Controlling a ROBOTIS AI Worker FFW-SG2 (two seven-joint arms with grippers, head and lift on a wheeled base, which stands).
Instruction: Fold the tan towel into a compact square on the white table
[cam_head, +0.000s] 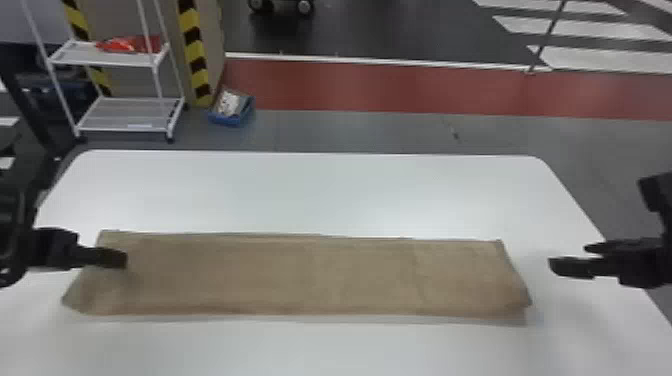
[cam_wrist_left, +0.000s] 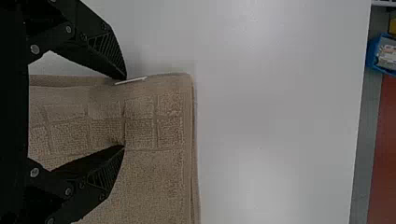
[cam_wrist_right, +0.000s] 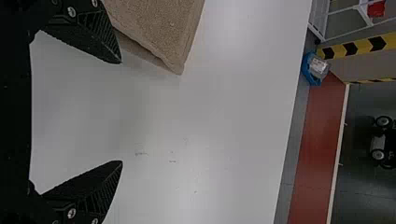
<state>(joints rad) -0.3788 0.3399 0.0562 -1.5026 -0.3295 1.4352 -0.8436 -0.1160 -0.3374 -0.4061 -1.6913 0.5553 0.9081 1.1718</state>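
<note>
Tan towel (cam_head: 310, 275), one long strip.
My left end effector (cam_head: 120, 257) sits half open over its left end; my right end effector (cam_head: 570, 256) gapes wider beyond the other, both empty.

The robot's black left arm (cam_head: 50, 247) ends in a black left hand (cam_head: 126, 259); its black right arm (cam_head: 654, 192) ends in a black right hand (cam_head: 567, 256). Each hand has two long, wedge-shaped black fingers (cam_wrist_left: 112, 49) that narrow towards the tips. Slanting ribs (cam_wrist_right: 95, 203) line the sides of the fingers. Nearer the base of each hand, round silver screws (cam_wrist_left: 34, 49) stand out against black joint pieces. Behind the fingers is a broad, dark hand body (cam_wrist_left: 14, 112) with a straight front edge.
</note>
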